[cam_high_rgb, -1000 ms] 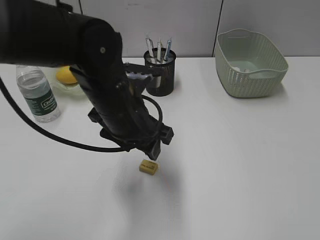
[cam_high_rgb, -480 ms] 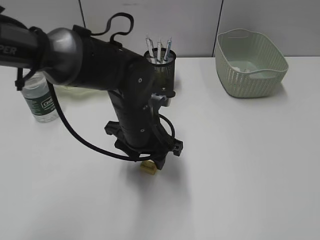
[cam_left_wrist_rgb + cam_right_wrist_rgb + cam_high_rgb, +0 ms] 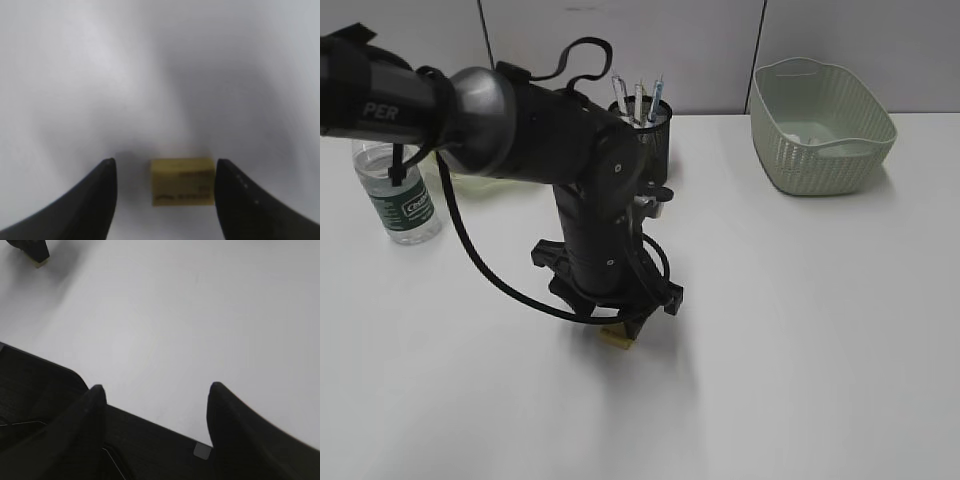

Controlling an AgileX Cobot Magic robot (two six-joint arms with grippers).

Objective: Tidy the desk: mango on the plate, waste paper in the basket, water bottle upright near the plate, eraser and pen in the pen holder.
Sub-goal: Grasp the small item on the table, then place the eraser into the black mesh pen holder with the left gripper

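A small yellow eraser (image 3: 181, 181) lies on the white desk (image 3: 800, 320) between the open jaws of my left gripper (image 3: 163, 170), close to the right jaw. In the exterior view the left gripper (image 3: 620, 325) is down at the desk and only an edge of the eraser (image 3: 617, 340) shows. The black mesh pen holder (image 3: 660, 130) stands behind the arm with pens (image 3: 638, 100) in it. The water bottle (image 3: 405, 195) stands upright at the left. The basket (image 3: 820, 130) is at the back right. Mango and most of the plate are hidden behind the arm. My right gripper (image 3: 156, 390) is open and empty.
The left arm (image 3: 570, 170) and its cable cover the middle left of the desk. A grey wall runs behind the desk. The right wrist view shows a dark base (image 3: 60, 430) under the right gripper at the desk's edge.
The left arm has come down over the eraser, so that its jaws now stand either side of it. The eraser has not moved.
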